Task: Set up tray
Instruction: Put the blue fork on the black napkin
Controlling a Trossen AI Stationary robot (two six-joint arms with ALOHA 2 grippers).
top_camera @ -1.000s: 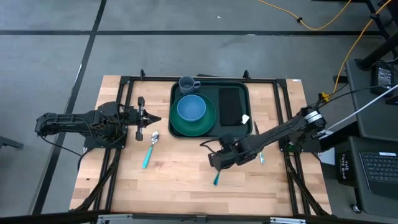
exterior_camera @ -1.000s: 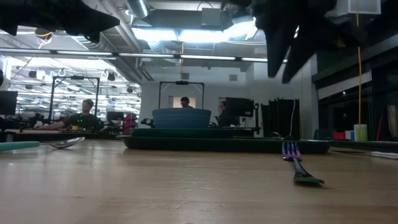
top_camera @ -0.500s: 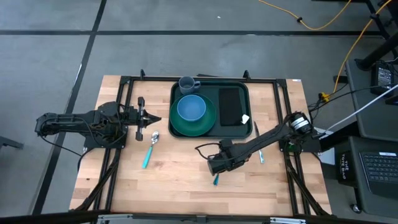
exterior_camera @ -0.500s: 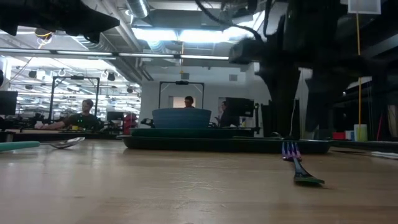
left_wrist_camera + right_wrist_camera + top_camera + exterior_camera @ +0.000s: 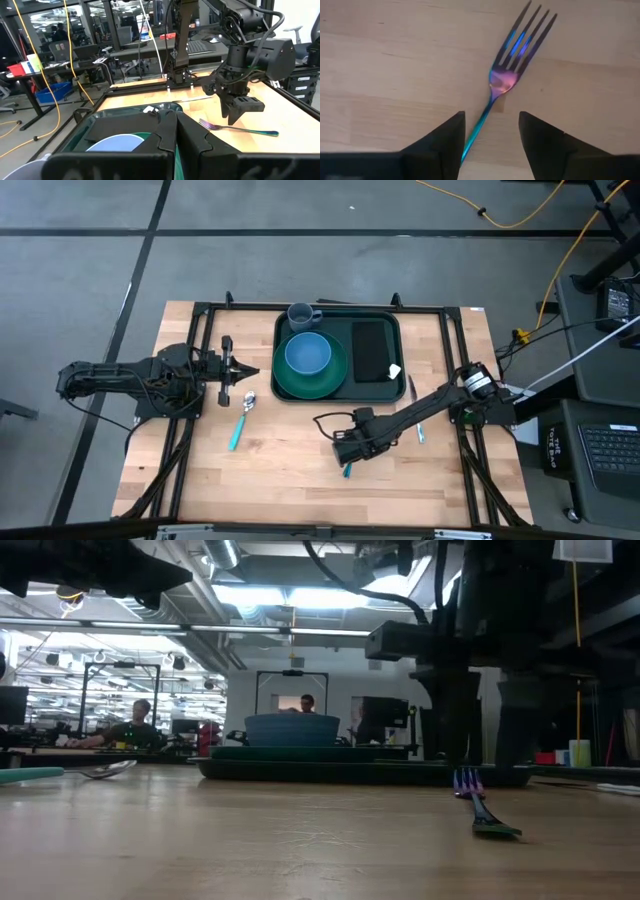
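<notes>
My right jaws (image 5: 488,137) hang open straddling the fork (image 5: 509,85) handle on the bench, its long axis running tines-first toward the tray (image 5: 338,357) just beyond, while my left jaws (image 5: 243,370) wait closed beside the tray

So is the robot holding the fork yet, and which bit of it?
Nothing is held. The right gripper is open, its fingers either side of the fork handle, not closed on it. The left gripper is shut on nothing.

right claw (image 5: 347,456) — lowered onto fork (image 5: 507,80) | fingers — spread wider
</notes>
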